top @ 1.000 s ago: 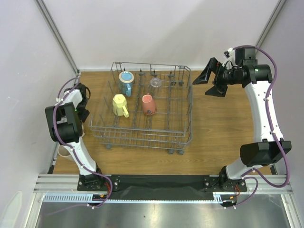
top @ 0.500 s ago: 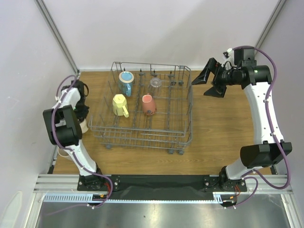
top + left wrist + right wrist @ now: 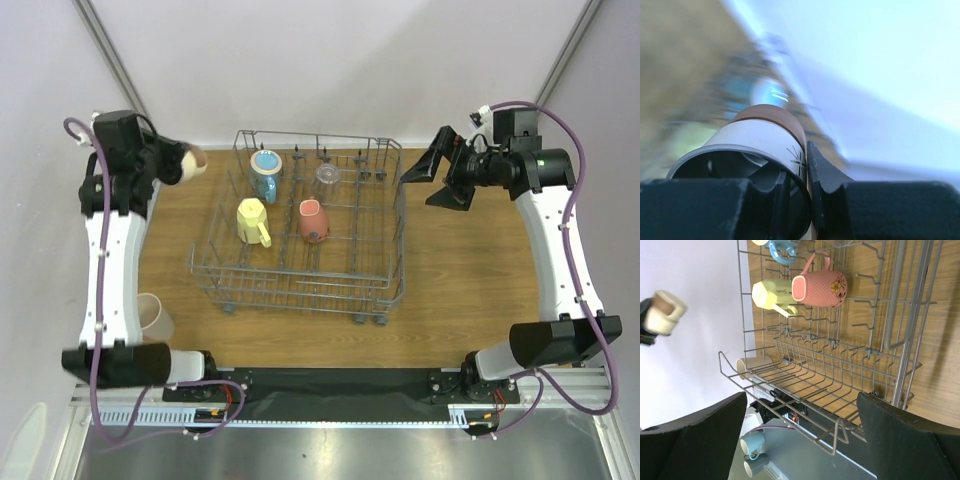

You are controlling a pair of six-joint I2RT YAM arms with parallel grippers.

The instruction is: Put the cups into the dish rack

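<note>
The left gripper (image 3: 799, 165) pinches the cream-and-brown cup (image 3: 760, 132) by its wall, aloft off the far-left corner of the dish rack (image 3: 300, 285), so swing it over free tines (image 3: 218, 245) beside the yellow cup (image 3: 252, 222), turn it mouth-down, lower gently, while the right gripper (image 3: 418, 188) hangs spread wide at the far-right corner
</note>
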